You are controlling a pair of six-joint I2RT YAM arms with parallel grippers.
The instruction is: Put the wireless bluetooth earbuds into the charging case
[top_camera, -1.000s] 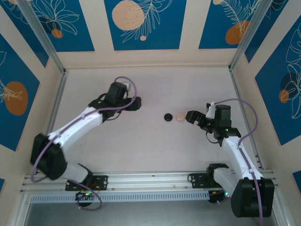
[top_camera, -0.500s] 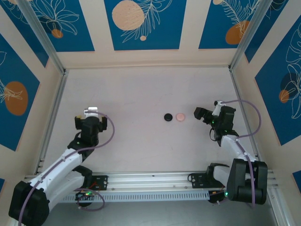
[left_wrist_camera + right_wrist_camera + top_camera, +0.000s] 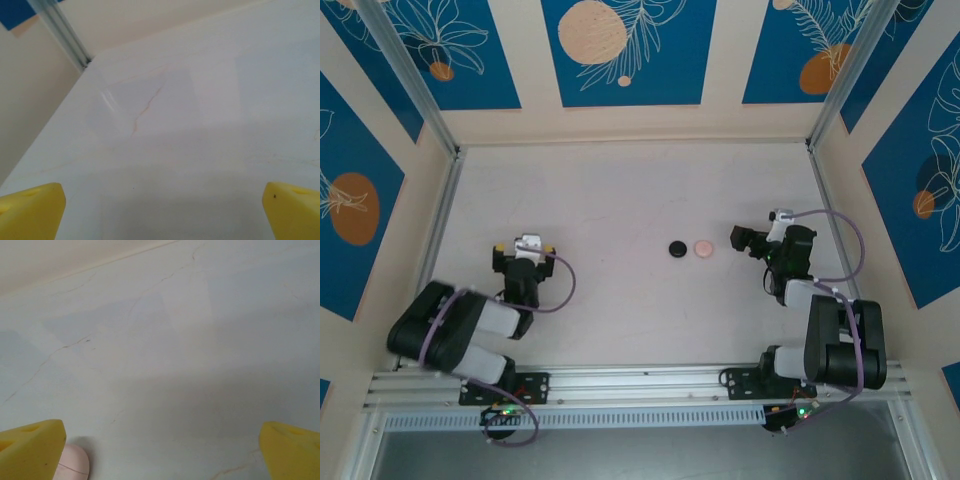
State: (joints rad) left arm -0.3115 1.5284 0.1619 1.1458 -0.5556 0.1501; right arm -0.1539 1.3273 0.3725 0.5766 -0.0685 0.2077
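The charging case (image 3: 703, 248) is a small pale pink puck lying flat mid-table. In the right wrist view the charging case (image 3: 73, 465) peeks in at the bottom left, just beside one yellow fingertip (image 3: 31, 450). My right gripper (image 3: 740, 240) rests low to the case's right, pointing at it; my right gripper (image 3: 161, 455) is open with bare table between the pads. My left gripper (image 3: 525, 252) is drawn back at the left, far from the case. In its own view the left gripper (image 3: 162, 215) stands open over bare table. The earbuds are hidden from view.
A round black disc (image 3: 677, 248) lies just left of the pink case, nearly touching it. The pale table (image 3: 620, 190) is walled on three sides, with aluminium rails (image 3: 60, 27) along the left and right edges and across the front by the arm bases.
The left arm has folded back from the table's back centre to the left side. The right arm has also drawn in, its gripper slightly farther from the case.
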